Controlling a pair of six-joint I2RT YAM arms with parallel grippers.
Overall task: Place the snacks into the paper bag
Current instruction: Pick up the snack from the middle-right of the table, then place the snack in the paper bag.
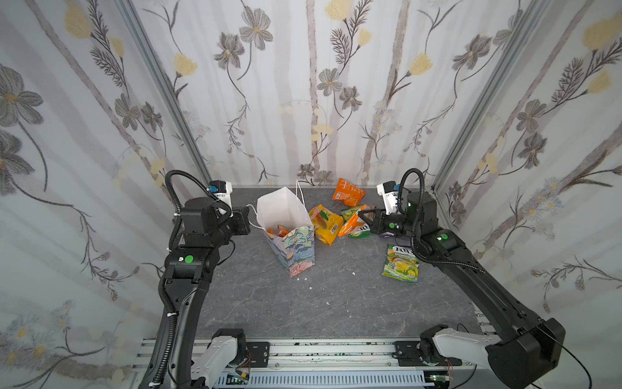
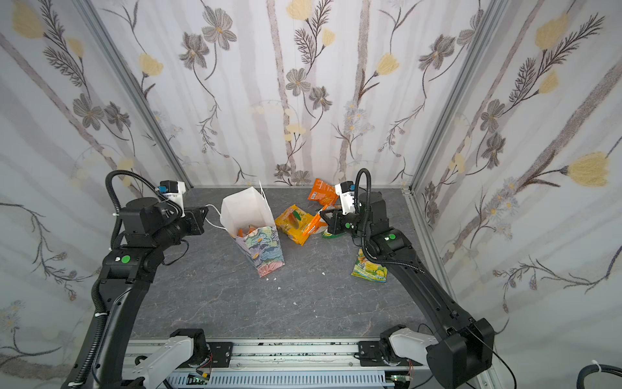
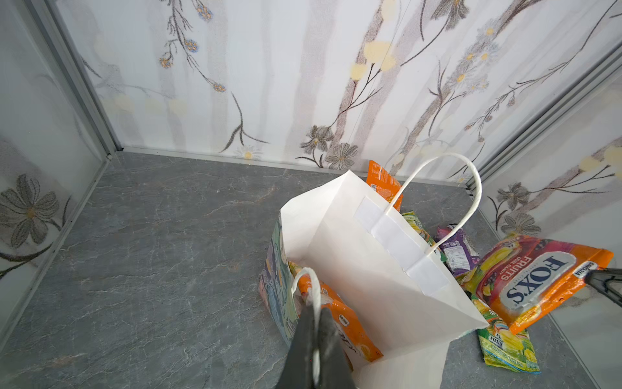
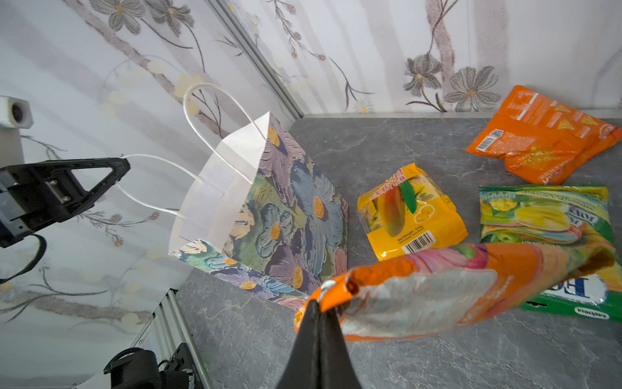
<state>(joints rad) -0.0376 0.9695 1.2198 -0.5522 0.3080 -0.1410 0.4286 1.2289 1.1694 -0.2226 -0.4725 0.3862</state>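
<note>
On the grey marbled table (image 1: pixel 336 303), the left gripper (image 3: pixel 317 308) has its jaws pressed together on the near cord handle (image 4: pixel 158 161) of the paper bag (image 1: pixel 296 249). This appears meant to steady the light bag and keep its mouth gaping. The bag stands left of centre, with at least one orange packet (image 3: pixel 343 323) already inside. The right gripper (image 4: pixel 319 308) pinches a corner of an orange FOX'S packet (image 3: pixel 535 279), which hangs clear of the table just beside the bag and not yet over its opening. A corner grip looks chosen so the slack packet can drop in edge first. The other snacks wait on the table to the bag's right: a yellow packet (image 1: pixel 324 224), an orange one (image 1: pixel 348 192) by the back wall, a green one (image 4: pixel 545 215), a purple one (image 3: pixel 456 247) and a yellow-green FOX'S packet (image 1: pixel 401 264).
</note>
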